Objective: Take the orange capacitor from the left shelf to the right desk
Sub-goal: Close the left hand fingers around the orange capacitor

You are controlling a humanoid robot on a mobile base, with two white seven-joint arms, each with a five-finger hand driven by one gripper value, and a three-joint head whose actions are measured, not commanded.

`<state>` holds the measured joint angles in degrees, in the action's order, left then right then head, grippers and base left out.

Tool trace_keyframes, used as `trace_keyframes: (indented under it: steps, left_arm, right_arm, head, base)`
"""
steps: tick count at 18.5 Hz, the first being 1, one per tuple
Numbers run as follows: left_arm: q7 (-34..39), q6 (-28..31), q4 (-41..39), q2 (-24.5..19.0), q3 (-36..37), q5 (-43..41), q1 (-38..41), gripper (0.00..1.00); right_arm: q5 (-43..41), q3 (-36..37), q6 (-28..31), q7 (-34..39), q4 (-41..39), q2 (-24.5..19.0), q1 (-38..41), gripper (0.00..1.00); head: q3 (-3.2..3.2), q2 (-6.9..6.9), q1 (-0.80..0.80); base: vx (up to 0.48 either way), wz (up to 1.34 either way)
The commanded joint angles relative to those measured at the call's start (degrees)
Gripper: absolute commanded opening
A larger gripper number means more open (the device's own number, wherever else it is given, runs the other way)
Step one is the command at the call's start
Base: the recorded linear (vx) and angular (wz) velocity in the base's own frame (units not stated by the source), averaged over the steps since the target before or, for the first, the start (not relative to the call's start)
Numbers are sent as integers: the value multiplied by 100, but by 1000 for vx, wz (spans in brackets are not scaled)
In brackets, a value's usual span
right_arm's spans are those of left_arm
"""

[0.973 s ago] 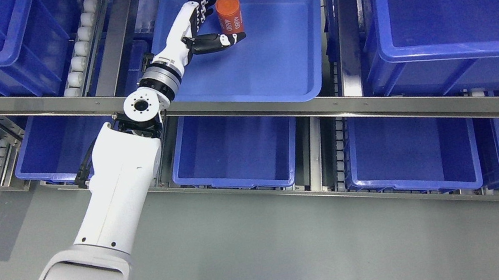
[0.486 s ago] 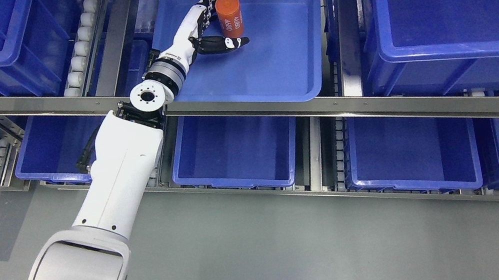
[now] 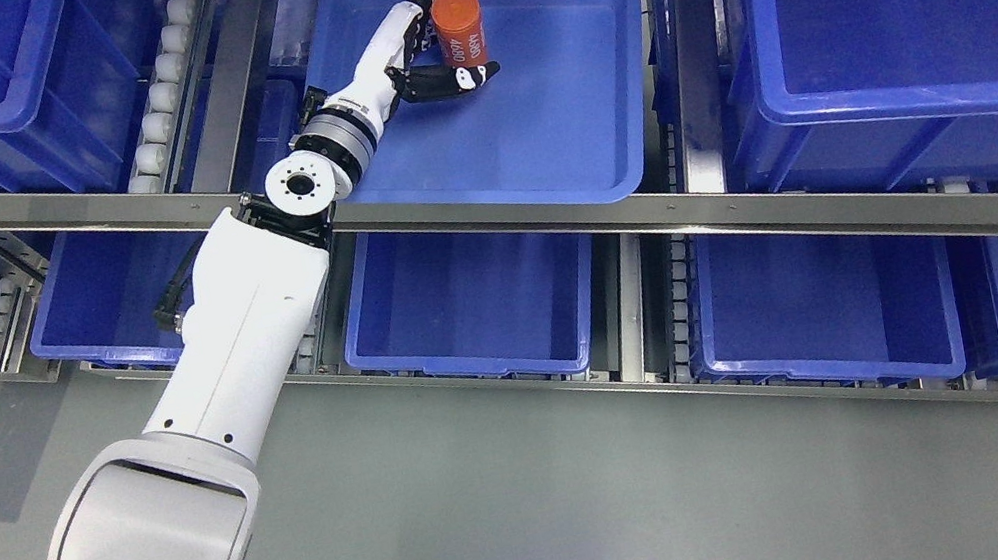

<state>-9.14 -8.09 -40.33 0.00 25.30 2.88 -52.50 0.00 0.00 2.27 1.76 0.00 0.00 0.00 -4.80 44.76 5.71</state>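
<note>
Since the earlier frames the left hand (image 3: 420, 48) has closed in on the capacitor (image 3: 458, 26); a second ago its fingers stood spread just left of the orange can, and now they curl round its far side while the thumb (image 3: 465, 78) lies along the near side, touching its base; the can itself has barely shifted. It stands upright in the upper middle of the frame, inside the pale blue tray (image 3: 576, 135), close to the middle of the tray's back edge; white print runs down its side, too small to read with certainty. Fingers and thumb bracket the can in a loose grasp, and it sits on the tray floor. The white forearm (image 3: 246, 312) comes up from the lower left, crossing the steel shelf rail (image 3: 752, 217) at the wrist; darker blue bins (image 3: 912, 18) fill the shelf on both sides and the level below; grey floor (image 3: 598, 507) takes up the bottom of the frame.
</note>
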Motion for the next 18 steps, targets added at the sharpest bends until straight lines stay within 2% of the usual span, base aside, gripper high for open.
trace_keyframes:
  steps: [1,4,7,11,15,18]
  left_arm:
    - [26,-88,254,-100,203,20,-41,61]
    - [35,-114,254,-100,168,20,-32,53]
    - [44,-272,272,-100,107,20,-23,36]
    - [192,-281,298,-100,45,20,-15,26]
    - [228,-561,298,-100,-148,29,-6,7]
    - [228,-764,228,-100,-201,308,-6,1]
  right_arm:
    - [0,70,1,0,-132,100,193,100]
    - [0,62,1,0,-132,100,193,100]
    - [0,62,1,0,-132,100,193,100]
    - [0,70,1,0,-132,100,193,100]
    - [0,70,1,0,-132,100,193,100]
    - [0,70,1,0,-132,100,193,100]
  head:
    - [0,0,0]
    - [0,0,0]
    - [0,0,0]
    - [0,0,0]
    - [0,0,0]
    - [0,0,0]
  base:
    - [0,0]
    - [0,0]
    - [0,0]
    - [24,-13]
    - [68,-28]
    - [90,-28]
